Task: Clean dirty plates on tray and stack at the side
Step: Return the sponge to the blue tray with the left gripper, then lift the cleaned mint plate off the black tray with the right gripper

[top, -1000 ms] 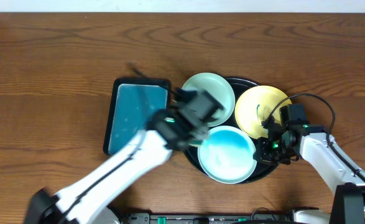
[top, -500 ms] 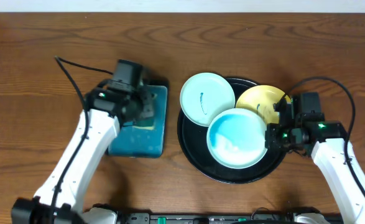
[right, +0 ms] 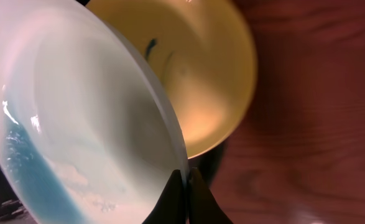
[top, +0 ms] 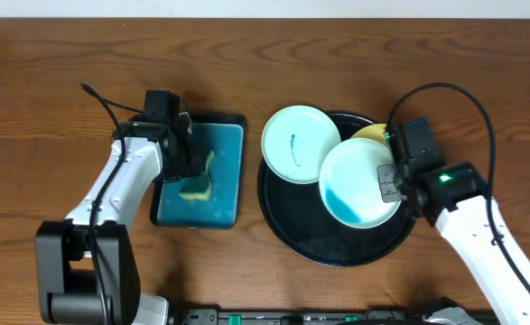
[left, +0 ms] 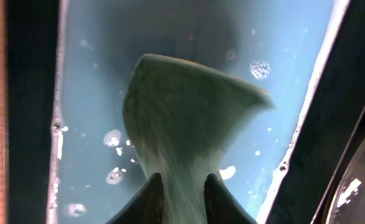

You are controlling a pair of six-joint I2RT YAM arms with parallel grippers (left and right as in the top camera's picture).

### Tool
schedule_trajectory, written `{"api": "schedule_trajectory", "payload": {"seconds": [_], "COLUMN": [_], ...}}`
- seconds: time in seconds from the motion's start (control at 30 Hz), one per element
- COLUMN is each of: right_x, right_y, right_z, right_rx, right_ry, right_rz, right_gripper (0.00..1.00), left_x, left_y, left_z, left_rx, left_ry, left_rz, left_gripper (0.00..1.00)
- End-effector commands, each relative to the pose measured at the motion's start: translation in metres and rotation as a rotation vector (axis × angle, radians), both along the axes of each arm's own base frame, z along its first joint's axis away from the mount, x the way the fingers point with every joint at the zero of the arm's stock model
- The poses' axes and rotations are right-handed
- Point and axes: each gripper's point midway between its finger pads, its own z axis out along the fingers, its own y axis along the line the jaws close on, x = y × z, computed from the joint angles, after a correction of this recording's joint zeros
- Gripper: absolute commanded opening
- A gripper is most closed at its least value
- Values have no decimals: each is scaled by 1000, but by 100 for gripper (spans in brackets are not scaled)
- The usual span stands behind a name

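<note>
Here my right pincer point(right: 183, 180) pinches the blue-pooled plate point(top: 355, 185) over the tray point(top: 292, 233); left pincer point(left: 182, 182), centre-left, clamps a sponge point(left: 182, 112).

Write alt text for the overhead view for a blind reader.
The right hand grips a blue-smeared white plate by its rim over the round black tray, hiding most of a yellow plate. The left hand holds a sponge over a teal tray.

We see a wooden table point(top: 66, 72) with plain grain and a soft sheen. The white plate point(right: 76, 112) and yellow plate point(right: 201, 74) look like smooth, glossy plastic, and the black tray point(top: 287, 230) shines too. The sponge point(left: 182, 118) looks rough and matt against the wet, bubbled teal tray point(left: 89, 93).
</note>
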Motion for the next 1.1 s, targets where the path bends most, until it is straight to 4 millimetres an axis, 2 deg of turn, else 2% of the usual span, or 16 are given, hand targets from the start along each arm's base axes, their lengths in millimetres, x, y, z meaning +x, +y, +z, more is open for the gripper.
{"api": "schedule_trajectory", "payload": {"seconds": [0.0,0.1,0.13,0.3,0.47,1.07], "right_x": [9,11,12,15,18,23], "right_y": [-11,-4,-2,16,24,28], "right_z": [29,40,44,61,67,71], "right_rx": [-211,-315,-340,-432,-456,-438], "right_ry": [-117,-169,-188,-284,-315,-345], "right_rz": [18,67,76,134,169,165], "right_gripper": [1,1,1,1,1,1], "left_x": [-1,-1,-1,-1,-1,-1], "left_y": [0,0,0,0,0,0], "left_z": [-7,-8,-8,-8,-8,-8], "left_rx": [-5,-5,-5,-6,-6,-6], "left_ry": [17,20,19,20,20,20], "left_rz": [-26,-26,-26,-26,-26,-26], "left_gripper": [50,74,76,78,78,79]}}
